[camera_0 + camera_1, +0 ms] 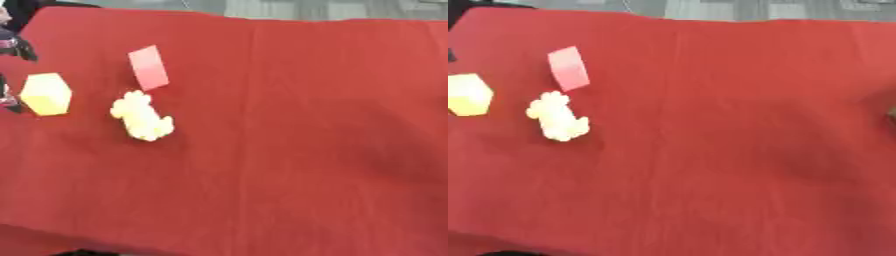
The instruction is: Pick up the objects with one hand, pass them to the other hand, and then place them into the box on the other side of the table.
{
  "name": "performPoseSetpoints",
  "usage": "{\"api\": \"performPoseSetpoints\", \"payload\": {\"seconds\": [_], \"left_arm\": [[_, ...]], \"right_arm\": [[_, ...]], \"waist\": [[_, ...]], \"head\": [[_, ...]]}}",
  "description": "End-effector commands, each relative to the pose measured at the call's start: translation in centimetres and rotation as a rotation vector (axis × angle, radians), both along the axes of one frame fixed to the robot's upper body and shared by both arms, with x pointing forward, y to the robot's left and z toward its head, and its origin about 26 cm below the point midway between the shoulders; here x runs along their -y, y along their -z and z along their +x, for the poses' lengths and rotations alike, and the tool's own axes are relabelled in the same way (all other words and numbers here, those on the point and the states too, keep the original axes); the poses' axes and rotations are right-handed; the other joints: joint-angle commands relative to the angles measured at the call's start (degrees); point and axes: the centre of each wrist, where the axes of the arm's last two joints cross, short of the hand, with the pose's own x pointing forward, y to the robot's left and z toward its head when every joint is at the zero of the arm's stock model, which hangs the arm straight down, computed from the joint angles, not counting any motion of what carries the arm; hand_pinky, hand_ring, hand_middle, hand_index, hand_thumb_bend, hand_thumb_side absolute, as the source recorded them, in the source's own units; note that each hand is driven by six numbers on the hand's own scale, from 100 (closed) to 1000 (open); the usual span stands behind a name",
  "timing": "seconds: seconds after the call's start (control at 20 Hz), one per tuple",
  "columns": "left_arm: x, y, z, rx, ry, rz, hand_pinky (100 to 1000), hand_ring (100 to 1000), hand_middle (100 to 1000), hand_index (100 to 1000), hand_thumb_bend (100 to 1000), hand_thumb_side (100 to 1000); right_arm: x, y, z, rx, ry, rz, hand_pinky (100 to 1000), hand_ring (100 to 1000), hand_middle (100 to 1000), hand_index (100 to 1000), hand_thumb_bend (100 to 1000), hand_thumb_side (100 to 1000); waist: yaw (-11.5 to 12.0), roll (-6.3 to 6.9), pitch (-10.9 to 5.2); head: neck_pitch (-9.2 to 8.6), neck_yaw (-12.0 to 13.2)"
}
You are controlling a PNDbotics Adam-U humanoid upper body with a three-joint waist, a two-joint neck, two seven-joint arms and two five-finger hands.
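Mostly the view is a red cloth (289, 150) spread over the surface, soft and matte, with faint fold lines running from far to near. 3 small things lie on it. A yellow block (45, 94) with flat faces and angled corners sits just beside the left hand (19, 50). The hand shows only as dark, blurred parts cut off by the left edge of the left eye view. Whether it is open or closed, and whether it touches the block, I cannot tell.

A little farther out from the hand stands a pink block (149, 67), a smooth, flat slab, tilted. Beside it, slightly nearer the robot, is a pale yellow lump (142, 116), knobbly and irregular like a cluster of small balls; what it is made of is hard to make out. These 2 are close together but apart from the yellow block.

Away from the hand, across to the right, the cloth lies open and bare up to its far edge, where grey floor (737, 9) shows.
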Motion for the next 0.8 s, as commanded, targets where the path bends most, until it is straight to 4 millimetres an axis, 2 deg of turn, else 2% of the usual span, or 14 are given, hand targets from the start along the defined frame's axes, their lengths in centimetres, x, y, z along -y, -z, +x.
{"api": "performPoseSetpoints", "payload": {"seconds": [0.05, 0.8], "left_arm": [[-0.7, -1.7, -0.3, 0.037, -0.03, 0.014, 925, 856, 780, 845, 828, 100], [-1.3, -0.3, 0.4, 0.053, -0.05, -0.044, 928, 858, 782, 845, 818, 100]], "right_arm": [[0.0, -1.1, -0.1, 0.037, -0.002, -0.029, 979, 1000, 1000, 1000, 100, 679], [-0.2, -1.0, 0.0, 0.037, -0.001, -0.039, 979, 1000, 1000, 1000, 100, 690]], "waist": [[0.0, 0.05, -0.56], [-0.3, -0.21, 0.39]], "head": [[-0.94, 0.8], [-1.41, 1.4]]}}
